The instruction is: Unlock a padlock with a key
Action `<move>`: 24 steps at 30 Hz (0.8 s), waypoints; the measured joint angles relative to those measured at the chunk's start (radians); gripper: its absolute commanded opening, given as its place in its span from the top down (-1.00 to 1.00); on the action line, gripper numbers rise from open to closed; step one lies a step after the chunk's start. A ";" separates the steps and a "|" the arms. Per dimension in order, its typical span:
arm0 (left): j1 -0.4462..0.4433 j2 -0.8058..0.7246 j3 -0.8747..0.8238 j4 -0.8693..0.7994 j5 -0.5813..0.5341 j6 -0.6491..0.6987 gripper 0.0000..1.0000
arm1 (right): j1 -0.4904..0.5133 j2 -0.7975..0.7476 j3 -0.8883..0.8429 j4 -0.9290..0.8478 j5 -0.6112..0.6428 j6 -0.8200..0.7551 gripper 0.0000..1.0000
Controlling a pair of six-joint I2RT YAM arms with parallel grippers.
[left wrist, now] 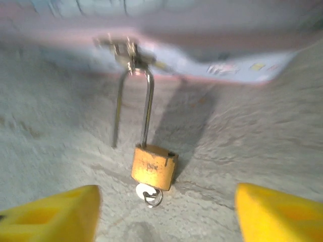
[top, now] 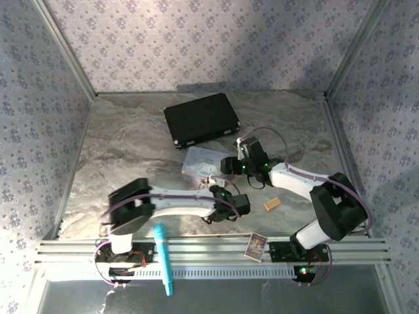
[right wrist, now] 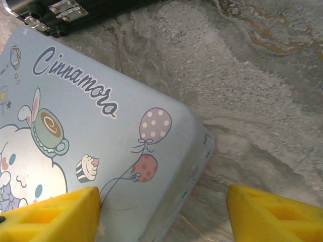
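Note:
The padlock, small and brass, lies on the table with its long silvery shackle reaching up to the latch of the pastel tin. One shackle leg enters the body. The other leg ends free to the left of the body. The key sticks out of the padlock's underside with a small ring on it. My left gripper is open just short of the key, touching nothing. My right gripper is open over the tin's corner, one finger above the lid and one above the table.
A black case lies behind the tin. A tan block sits right of the left gripper, below the right arm. A small card and a teal pen rest on the front rail.

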 measured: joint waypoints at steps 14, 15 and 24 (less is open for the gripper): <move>0.298 -0.653 -0.347 0.262 0.089 0.163 -1.00 | 0.207 -0.254 0.108 -0.277 0.189 0.054 -0.97; 0.329 -0.695 -0.390 0.275 0.114 0.163 -1.00 | 0.251 -0.264 0.106 -0.283 0.204 0.076 -0.92; 0.501 -0.952 -0.602 0.325 0.269 0.153 -1.00 | 0.537 -0.122 0.081 -0.257 0.306 0.257 -0.52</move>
